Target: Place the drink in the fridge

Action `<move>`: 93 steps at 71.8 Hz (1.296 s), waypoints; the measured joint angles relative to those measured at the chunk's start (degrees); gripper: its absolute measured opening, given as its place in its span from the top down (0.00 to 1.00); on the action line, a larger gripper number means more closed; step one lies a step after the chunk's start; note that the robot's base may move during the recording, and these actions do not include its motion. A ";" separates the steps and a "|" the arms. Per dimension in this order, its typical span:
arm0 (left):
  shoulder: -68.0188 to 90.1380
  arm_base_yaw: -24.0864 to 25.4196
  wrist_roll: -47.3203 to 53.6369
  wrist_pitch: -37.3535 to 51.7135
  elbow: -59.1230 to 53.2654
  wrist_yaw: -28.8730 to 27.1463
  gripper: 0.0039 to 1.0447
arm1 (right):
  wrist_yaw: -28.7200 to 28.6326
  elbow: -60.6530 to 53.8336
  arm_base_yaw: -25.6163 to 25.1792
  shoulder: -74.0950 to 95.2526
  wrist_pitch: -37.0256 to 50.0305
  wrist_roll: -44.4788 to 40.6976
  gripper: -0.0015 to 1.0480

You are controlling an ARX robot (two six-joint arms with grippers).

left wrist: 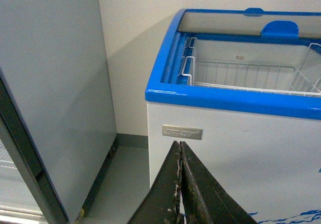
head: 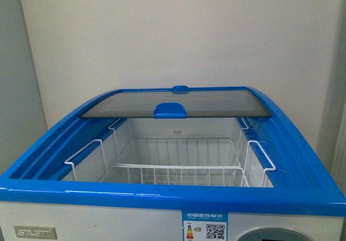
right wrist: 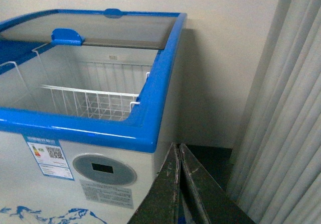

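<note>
The fridge [head: 162,195], a white chest freezer with a blue top rim, stands straight ahead. Its glass lid [head: 178,105] is slid to the back, so the front half is open. White wire baskets [head: 178,171] show inside and look empty. The drink is out of view in every frame. My left gripper [left wrist: 179,146] is shut and empty, low in front of the fridge's left front corner [left wrist: 150,96]. My right gripper [right wrist: 178,147] is shut and empty, low beside the fridge's right front corner [right wrist: 150,138]. Neither gripper shows in the front view.
A tall grey upright cooler [left wrist: 50,93] stands left of the fridge, with a narrow floor gap [left wrist: 115,184] between. A pale curtain [right wrist: 281,133] hangs on the right. A plain wall [head: 178,30] is behind the fridge. A round control panel [right wrist: 103,169] sits on its front.
</note>
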 joint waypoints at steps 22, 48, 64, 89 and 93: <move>0.00 0.00 0.00 0.00 0.00 0.00 0.98 | 0.00 -5.64 0.00 -5.77 0.66 0.07 0.97; 0.00 0.00 0.00 0.00 0.00 0.00 0.98 | 0.00 -8.48 0.02 -16.33 -6.91 0.09 0.97; 0.00 0.00 0.00 0.00 0.00 0.00 0.98 | -0.02 -9.81 0.00 -18.03 -6.80 0.09 0.97; 0.00 0.00 -0.02 0.00 0.00 -0.02 0.60 | 0.00 -10.93 0.00 -19.41 -6.80 0.09 0.60; 0.00 0.00 -0.02 0.00 0.00 0.00 0.52 | 0.00 -10.93 0.00 -19.41 -6.80 0.11 0.52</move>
